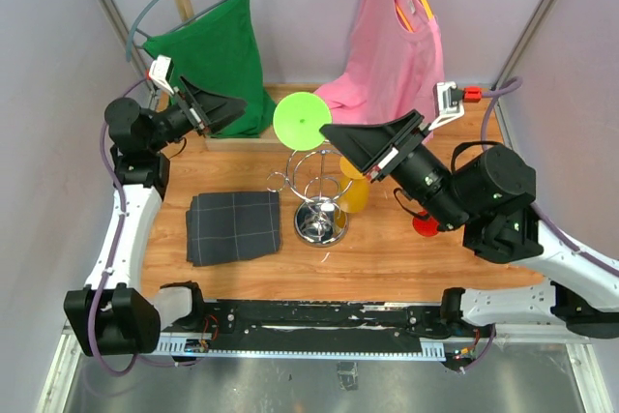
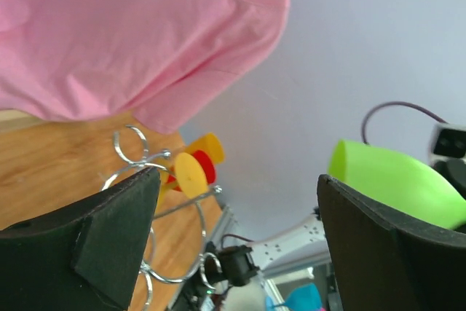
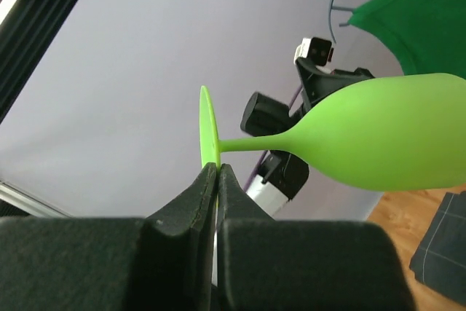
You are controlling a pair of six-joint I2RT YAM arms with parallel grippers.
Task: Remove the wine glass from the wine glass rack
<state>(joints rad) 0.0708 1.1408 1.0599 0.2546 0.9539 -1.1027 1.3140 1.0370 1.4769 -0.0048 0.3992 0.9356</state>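
The green wine glass [image 3: 378, 136] lies on its side in the air, its flat foot [image 3: 208, 132] pinched between my right gripper's [image 3: 218, 167] shut fingers. From above only its round foot [image 1: 302, 120] shows, just above and behind the chrome wine glass rack [image 1: 314, 186], off the rack's arms. My right gripper [image 1: 327, 130] reaches in from the right. A yellow glass [image 1: 353, 191] still hangs on the rack. My left gripper [image 1: 232, 108] is open and empty, left of the rack. Its view shows the rack's loops [image 2: 138, 147], the yellow glass [image 2: 191, 172] and the green bowl [image 2: 397, 183].
A green cloth on a hanger [image 1: 218, 55] hangs at back left, a pink shirt [image 1: 387, 41] at back right. A dark folded cloth [image 1: 234, 224] lies left of the rack's base [image 1: 319, 221]. A red glass [image 1: 423, 224] sits under my right arm.
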